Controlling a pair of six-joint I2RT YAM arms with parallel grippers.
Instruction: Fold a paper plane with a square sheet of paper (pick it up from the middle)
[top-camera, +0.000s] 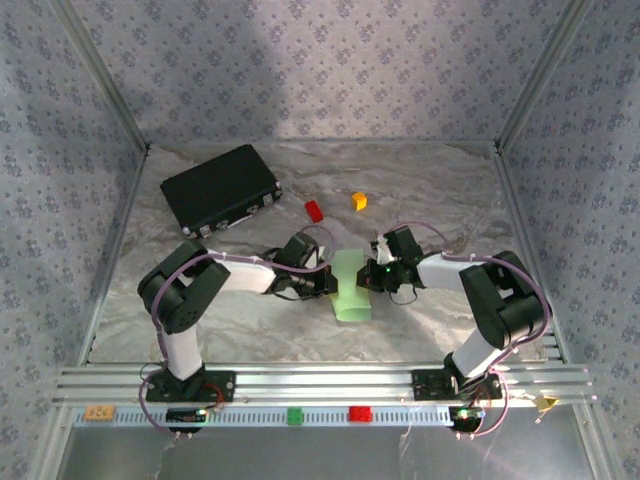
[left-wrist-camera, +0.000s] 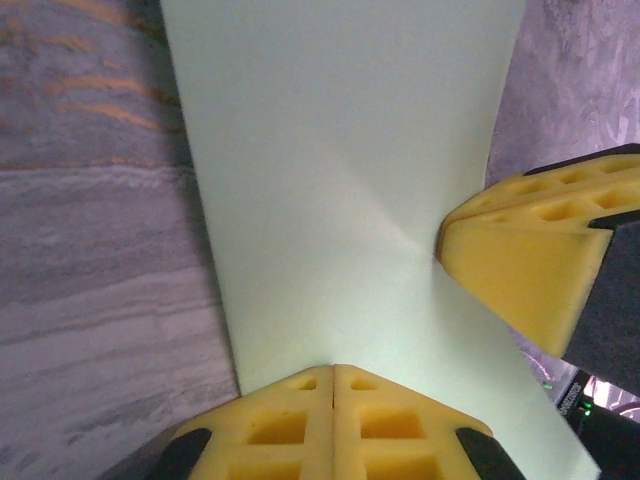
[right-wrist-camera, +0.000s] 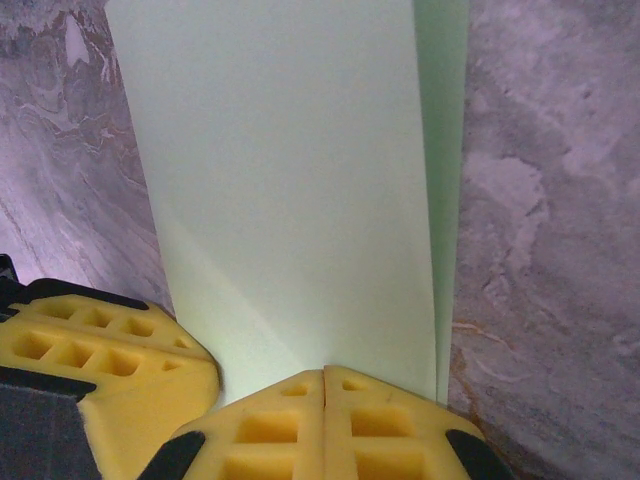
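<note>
The square sheet of paper (top-camera: 350, 288), pale green, lies folded into a long narrow strip on the marble table between both arms. A faint diagonal crease crosses it (left-wrist-camera: 340, 180), and a lower layer peeks out along one long edge (right-wrist-camera: 450, 150). My left gripper (top-camera: 330, 282) is shut, its yellow tips (left-wrist-camera: 333, 370) meeting on the strip's left side. My right gripper (top-camera: 372, 277) is shut too, tips (right-wrist-camera: 324, 372) on the opposite side. The right fingers (left-wrist-camera: 520, 260) show in the left wrist view. No paper plane is in view.
A black case (top-camera: 220, 187) lies at the back left. A red block (top-camera: 314, 210) and a yellow block (top-camera: 359, 200) sit behind the paper. Small green (top-camera: 295, 415) and red (top-camera: 359, 413) blocks rest on the front metal rail (top-camera: 320, 380).
</note>
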